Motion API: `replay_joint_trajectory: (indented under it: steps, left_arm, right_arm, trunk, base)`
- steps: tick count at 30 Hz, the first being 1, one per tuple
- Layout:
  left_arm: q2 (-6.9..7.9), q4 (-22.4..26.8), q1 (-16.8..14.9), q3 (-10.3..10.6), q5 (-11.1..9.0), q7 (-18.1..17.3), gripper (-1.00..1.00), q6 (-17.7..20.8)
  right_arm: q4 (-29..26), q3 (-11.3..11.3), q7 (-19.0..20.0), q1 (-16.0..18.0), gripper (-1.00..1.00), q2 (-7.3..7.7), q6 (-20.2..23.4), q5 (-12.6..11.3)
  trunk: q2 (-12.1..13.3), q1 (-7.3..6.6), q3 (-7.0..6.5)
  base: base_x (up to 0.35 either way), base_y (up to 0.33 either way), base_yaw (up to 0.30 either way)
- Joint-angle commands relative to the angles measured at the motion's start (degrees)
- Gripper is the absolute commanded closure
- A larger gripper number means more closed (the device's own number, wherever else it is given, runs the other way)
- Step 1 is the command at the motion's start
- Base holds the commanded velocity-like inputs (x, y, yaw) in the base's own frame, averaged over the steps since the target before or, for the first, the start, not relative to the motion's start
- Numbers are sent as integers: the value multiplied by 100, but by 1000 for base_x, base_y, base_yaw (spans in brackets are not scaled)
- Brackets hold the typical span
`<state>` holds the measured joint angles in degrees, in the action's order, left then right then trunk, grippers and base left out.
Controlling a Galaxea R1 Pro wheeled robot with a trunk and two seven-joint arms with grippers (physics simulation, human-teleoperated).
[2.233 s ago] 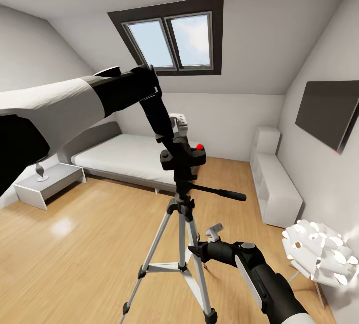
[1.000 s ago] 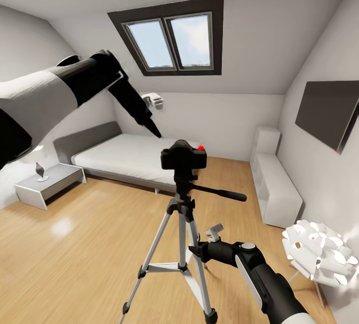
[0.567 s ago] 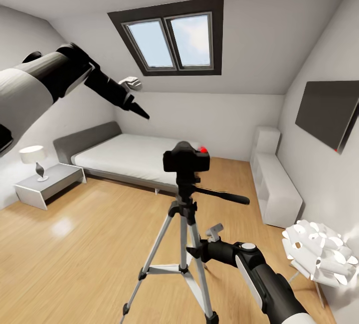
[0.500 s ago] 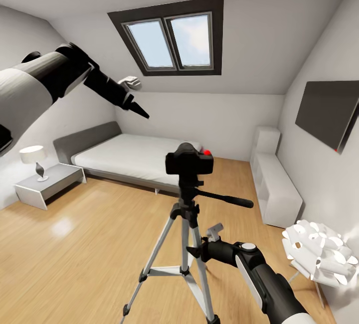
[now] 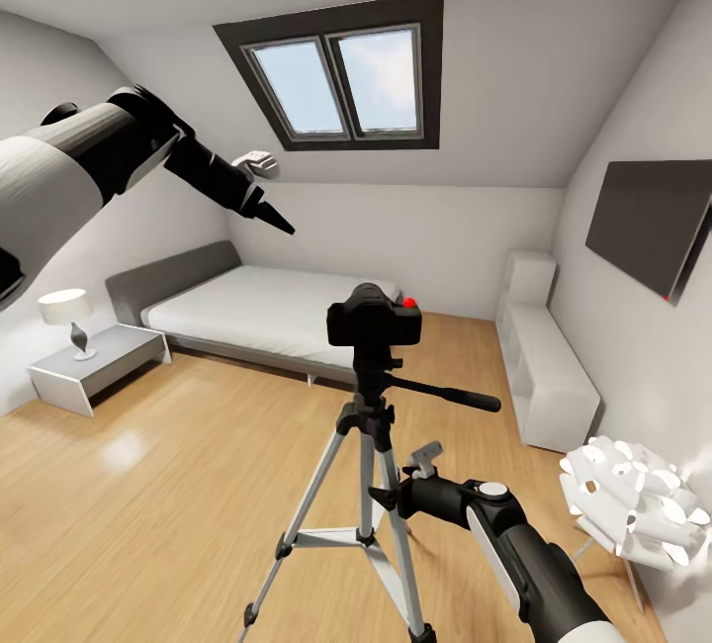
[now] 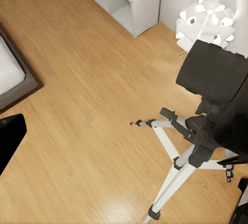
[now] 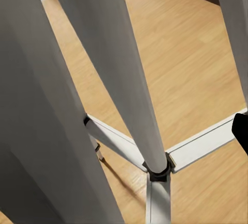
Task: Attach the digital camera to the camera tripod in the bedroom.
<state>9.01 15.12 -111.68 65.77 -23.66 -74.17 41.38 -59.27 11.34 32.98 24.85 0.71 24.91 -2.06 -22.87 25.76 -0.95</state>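
From the head view, the digital camera (image 5: 375, 316) sits on the head of the camera tripod (image 5: 366, 485) in mid-room, while the left gripper (image 5: 265, 213) hangs high and well apart, up-left of it, holding nothing; its opening I cannot judge. The right gripper (image 5: 394, 499) sits low against a leg. In the left wrist view the camera (image 6: 217, 71) lies below. In the right wrist view upright tripod legs (image 7: 116, 79) loom close.

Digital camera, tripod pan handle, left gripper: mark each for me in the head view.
digital camera (image 5: 374, 322), head view, front of its black body.
pan handle (image 5: 445, 394), head view, middle of the long black bar.
left gripper (image 5: 269, 218), head view, tip of the closed-looking fingers.
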Motion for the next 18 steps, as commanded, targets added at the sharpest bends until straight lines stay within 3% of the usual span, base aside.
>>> replay_joint_trajectory:
  steps: [1,8,12,18]
  left_arm:
    - [5,9,-4,33,-35,-7,-100,54]
    - [14,7,12,31,-34,-9,-100,55]
    - [94,2,109,10,-48,2,-100,56]
    - [159,1,215,-1,-65,6,-100,64]
  right_arm:
    - [-6,9,2,2,-100,5,36,-22]
    - [-16,4,11,-3,-100,25,26,-26]
    - [-63,-3,20,-34,-100,75,14,-30]
    - [-234,-16,21,-273,-100,132,-113,-31]
  trunk:
    - [-4,2,3]
    - [-4,2,3]
    - [-4,2,3]
    - [-4,2,3]
  base:
    - [0,0,0]
    - [0,0,0]
    - [0,0,0]
    - [0,0,0]
